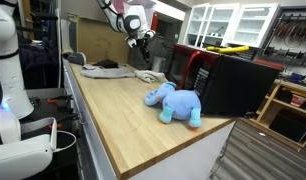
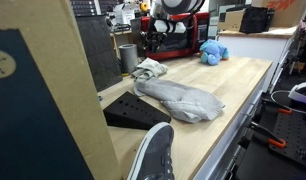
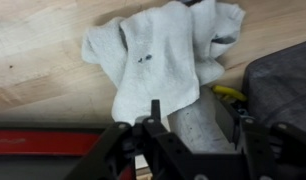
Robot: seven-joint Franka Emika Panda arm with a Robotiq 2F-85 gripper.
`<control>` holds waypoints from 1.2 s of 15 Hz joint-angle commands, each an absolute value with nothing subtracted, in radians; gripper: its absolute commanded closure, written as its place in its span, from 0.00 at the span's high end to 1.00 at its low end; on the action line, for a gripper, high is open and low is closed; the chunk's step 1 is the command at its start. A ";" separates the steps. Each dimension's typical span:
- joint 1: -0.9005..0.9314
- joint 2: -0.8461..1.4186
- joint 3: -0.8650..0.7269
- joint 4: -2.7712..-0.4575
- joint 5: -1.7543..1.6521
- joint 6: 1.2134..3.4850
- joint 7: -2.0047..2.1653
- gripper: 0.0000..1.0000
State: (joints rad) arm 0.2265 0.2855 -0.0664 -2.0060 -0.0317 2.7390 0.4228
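So there's a long wooden table (image 1: 113, 110) that pretty much fills both exterior views. At its far right in an exterior view sits a big red microwave with a black side (image 1: 238, 85). Next down in size is a crumpled grey cloth (image 2: 181, 98) lying flat on the wood. Just past its far end is a white rag (image 2: 148, 68), bunched up and touching the grey cloth. A blue plush elephant (image 1: 175, 103) sits on the near side of the microwave, well apart from the cloths.

The claw (image 3: 197, 112) hangs right over the near end of the white rag (image 3: 163, 55). In the wrist view its two fingers (image 3: 153, 122) stand apart, with a pale fold of the rag showing in the gap. They don't actually touch the fabric. A dark grey fabric bin peeks in at the right, and a small yellow bit (image 3: 225, 92) pokes out between the rag and the bin.
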 commanded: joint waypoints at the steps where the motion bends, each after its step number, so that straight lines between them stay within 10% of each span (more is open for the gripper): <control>1: 0.134 0.109 0.058 -2.084 0.144 2.507 0.221 0.93; 18: 0.198 -0.110 0.174 -2.388 0.317 2.081 -0.081 1.00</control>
